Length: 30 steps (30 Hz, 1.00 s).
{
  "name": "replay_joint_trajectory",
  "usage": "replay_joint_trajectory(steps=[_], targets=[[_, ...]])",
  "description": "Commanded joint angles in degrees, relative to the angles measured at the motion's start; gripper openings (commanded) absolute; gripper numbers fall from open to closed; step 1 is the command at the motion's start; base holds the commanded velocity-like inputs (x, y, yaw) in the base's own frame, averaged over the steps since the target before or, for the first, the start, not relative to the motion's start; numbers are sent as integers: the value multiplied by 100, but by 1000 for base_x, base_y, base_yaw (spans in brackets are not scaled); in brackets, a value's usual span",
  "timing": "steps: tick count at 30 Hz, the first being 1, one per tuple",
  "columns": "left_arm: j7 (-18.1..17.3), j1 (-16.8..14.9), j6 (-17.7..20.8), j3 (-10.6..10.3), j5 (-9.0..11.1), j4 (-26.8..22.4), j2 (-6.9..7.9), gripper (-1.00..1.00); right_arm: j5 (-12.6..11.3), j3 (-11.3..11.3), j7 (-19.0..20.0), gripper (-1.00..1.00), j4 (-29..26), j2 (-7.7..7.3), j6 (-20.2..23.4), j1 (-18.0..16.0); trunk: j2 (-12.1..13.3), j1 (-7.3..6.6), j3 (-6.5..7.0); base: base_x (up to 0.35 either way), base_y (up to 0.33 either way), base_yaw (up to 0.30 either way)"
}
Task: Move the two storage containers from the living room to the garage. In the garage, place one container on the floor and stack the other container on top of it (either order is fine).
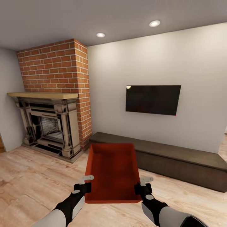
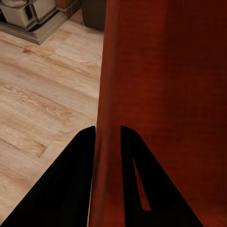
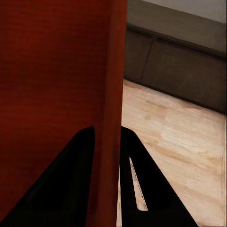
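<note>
An orange-red lidless storage container (image 1: 113,171) hangs in the air in front of me in the living room, held level between both arms. My left gripper (image 1: 85,182) is shut on its left wall (image 2: 108,94), one dark finger (image 2: 78,161) on each side of the wall. On the opposite side, my right gripper (image 1: 144,183) is shut on the right wall (image 3: 108,94) in the same way. The container's inside is empty.
A red-brick fireplace (image 1: 53,104) stands ahead to the left. Along the pale wall runs a long low dark cabinet (image 1: 176,157), with a black screen (image 1: 153,99) mounted above it. Light wood-plank flooring (image 1: 28,179) spreads around me.
</note>
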Motion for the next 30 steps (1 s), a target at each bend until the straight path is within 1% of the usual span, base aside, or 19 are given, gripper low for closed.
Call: replay_joint_trajectory(steps=[1, 30], targets=[[79, -6, -117, 23, -23, -23, -27, -100, -124, -159, -31, -100, 22, 22, -18, -5, -6, 1, -8, 0, 0, -286], [70, -2, -117, 37, -5, 56, -16, -100, -124, -159, -31, -100, 22, 22, -27, -5, -6, 1, -8, 0, 0, -286]])
